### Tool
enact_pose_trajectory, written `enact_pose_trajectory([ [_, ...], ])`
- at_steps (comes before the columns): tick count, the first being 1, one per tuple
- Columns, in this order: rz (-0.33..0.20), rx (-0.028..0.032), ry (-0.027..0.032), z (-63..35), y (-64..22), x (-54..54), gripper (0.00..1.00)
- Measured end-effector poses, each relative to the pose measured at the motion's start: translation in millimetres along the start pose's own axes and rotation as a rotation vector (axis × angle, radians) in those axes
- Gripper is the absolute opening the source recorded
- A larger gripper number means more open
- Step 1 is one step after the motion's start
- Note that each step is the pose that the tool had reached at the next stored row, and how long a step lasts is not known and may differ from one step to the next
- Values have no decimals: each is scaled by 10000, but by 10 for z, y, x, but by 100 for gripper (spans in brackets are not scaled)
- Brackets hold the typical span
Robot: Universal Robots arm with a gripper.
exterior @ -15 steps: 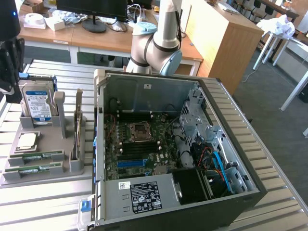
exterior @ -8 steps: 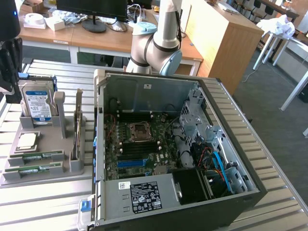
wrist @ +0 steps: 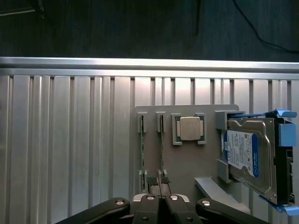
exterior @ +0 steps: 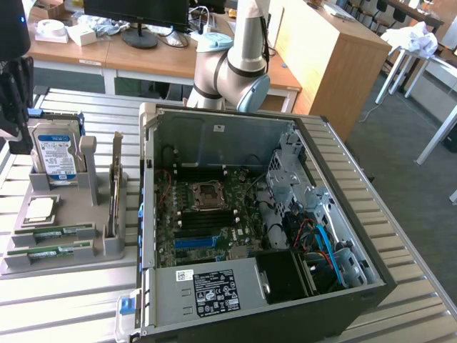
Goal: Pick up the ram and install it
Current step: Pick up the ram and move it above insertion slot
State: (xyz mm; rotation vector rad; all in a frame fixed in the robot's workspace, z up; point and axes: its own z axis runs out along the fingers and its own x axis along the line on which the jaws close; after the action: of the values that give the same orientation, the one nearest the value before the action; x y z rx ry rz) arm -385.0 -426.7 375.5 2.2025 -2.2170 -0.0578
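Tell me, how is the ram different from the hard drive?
The ram sticks are thin and green; the hard drive is a thick silver box with a blue and white label. The ram sticks lie low and long; the hard drive stands up tall. Both sit in the grey tray.

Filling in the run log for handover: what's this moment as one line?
jaws: shut, empty, over gray holder | ram: both sticks in holder | computer case: open

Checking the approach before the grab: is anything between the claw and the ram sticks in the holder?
Nothing visible. The shut claw hangs right over the two ram sticks in the gray holder; the processor and hard drive sit off to one side.
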Motion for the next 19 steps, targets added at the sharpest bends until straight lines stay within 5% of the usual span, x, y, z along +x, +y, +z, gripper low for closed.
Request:
enact_pose_trajectory([
  [7,-136,51,43,3,-7,-1,10],
  [19,-223,54,47,7,-65,0,10],
])
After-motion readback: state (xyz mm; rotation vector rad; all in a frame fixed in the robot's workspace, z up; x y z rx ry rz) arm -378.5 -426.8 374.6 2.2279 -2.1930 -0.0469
